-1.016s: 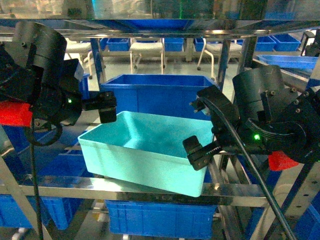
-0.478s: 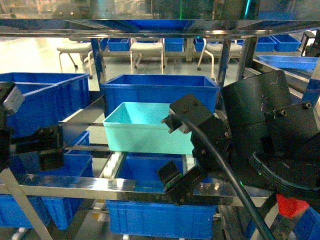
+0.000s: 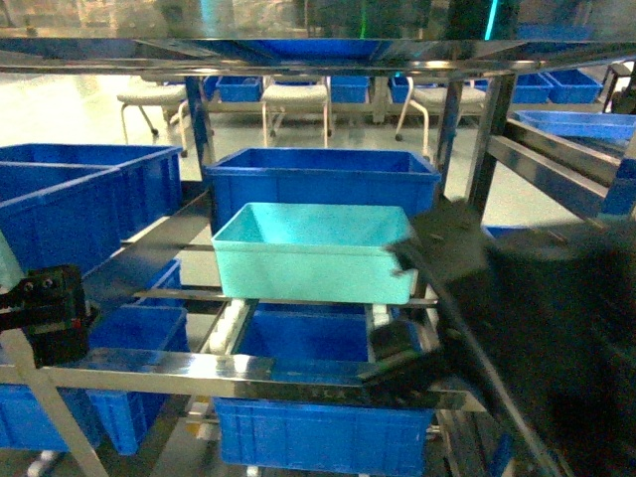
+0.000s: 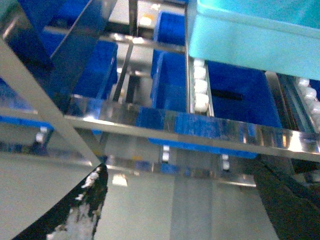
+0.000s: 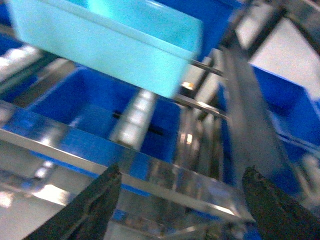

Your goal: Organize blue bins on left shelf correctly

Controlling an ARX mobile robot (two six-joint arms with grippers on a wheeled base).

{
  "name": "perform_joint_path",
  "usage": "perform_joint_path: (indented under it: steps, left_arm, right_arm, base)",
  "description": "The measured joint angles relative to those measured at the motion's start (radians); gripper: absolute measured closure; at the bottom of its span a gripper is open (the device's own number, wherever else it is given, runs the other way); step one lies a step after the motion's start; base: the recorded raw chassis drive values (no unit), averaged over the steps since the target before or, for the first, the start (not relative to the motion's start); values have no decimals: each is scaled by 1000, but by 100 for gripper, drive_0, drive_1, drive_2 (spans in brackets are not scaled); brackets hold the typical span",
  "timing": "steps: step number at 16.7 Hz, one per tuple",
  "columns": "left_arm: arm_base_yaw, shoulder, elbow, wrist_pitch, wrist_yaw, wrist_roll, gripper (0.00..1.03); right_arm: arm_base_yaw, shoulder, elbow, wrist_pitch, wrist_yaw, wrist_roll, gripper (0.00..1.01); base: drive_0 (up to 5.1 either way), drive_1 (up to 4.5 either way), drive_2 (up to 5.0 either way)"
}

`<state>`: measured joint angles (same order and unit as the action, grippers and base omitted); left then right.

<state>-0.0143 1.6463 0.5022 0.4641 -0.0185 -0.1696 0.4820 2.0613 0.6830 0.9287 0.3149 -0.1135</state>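
The light turquoise blue bin sits level on the white roller tracks of the left shelf's middle tier, behind the front steel beam. In both wrist views the bin is above and beyond the beam. My left gripper hangs low at the left, open and empty, apart from the bin. My right gripper is a motion-blurred dark shape by the bin's right front corner. It is open with nothing between its fingers.
Darker royal-blue bins stand behind the turquoise one, to its left, under it and on the bottom tier. An angled steel upright crosses the lower left. Another rack's beam runs at the right. White stools stand far back.
Both grippers have let go of the turquoise bin and pulled back. The bin has moved back along the rollers and now lies level instead of tilted at the front beam.
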Motion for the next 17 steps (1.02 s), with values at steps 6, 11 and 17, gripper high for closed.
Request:
perform_joint_path:
  steps: [6, 11, 17]
  left_arm:
    - [15, -256, -401, 776, 16, 152, 93]
    - [15, -549, -458, 542, 18, 154, 101]
    - [15, -710, -459, 410, 18, 154, 101]
  right_arm:
    - [-234, -420, -505, 347, -63, 99, 99]
    - [-323, -718, -613, 317, -151, 99, 99]
    - [-353, -845, -643, 220, -182, 99, 99]
  base:
    - [0, 0, 0]
    - [0, 0, 0]
    - [0, 0, 0]
